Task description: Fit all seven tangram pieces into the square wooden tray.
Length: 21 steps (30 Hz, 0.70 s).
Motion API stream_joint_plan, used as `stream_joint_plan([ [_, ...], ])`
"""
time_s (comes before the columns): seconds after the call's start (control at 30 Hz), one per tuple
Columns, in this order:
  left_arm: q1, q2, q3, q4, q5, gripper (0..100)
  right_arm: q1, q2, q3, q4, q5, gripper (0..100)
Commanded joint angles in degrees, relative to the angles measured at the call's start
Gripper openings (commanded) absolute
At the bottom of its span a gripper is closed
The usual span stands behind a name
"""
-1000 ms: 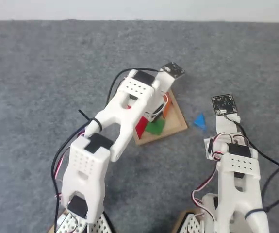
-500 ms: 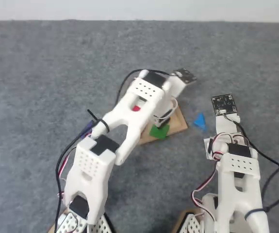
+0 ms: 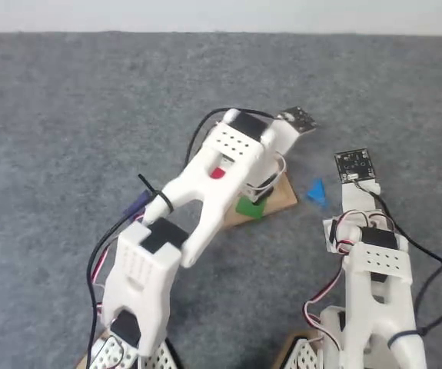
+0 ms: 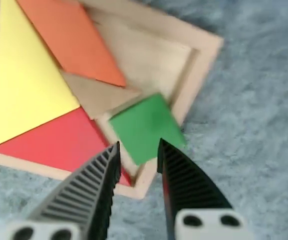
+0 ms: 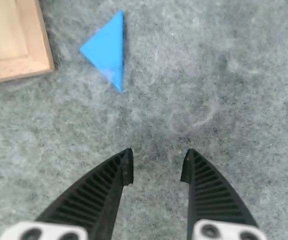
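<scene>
From high up, the left arm [image 3: 205, 192] had swung farther over the tray [image 3: 282, 197] and hid most of it. The green square [image 3: 250, 206] peeked out at the tray's near rim. The blue triangle [image 3: 316, 192] lay on the tabletop just beside the tray, so the job looked unfinished. The left arm was stretched out, and the right arm [image 3: 370, 261] sat low.

On the left wrist, the left jaws stood apart and empty by the green square. It lay crooked over the rim.

On the right wrist, the right jaws stood apart and empty, short of the triangle.
</scene>
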Motion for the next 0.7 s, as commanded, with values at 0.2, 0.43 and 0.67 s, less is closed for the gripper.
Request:
stream_joint_plan([
  [0.2,4.7,1.9,-1.4,-1.8,1.6,12,-0.6,-1.6,-1.4,-0.9,0.6,17.7],
  [0.43,-0.2,3.1,-1.5,-1.6,-0.3,12,-0.6,-1.6,-1.4,-0.9,0.7,17.7],
  [0.67,-5.0,3.5,-1.4,-2.5,-3.3,12,-0.6,-1.6,-1.4,-0.9,0.7,17.7],
])
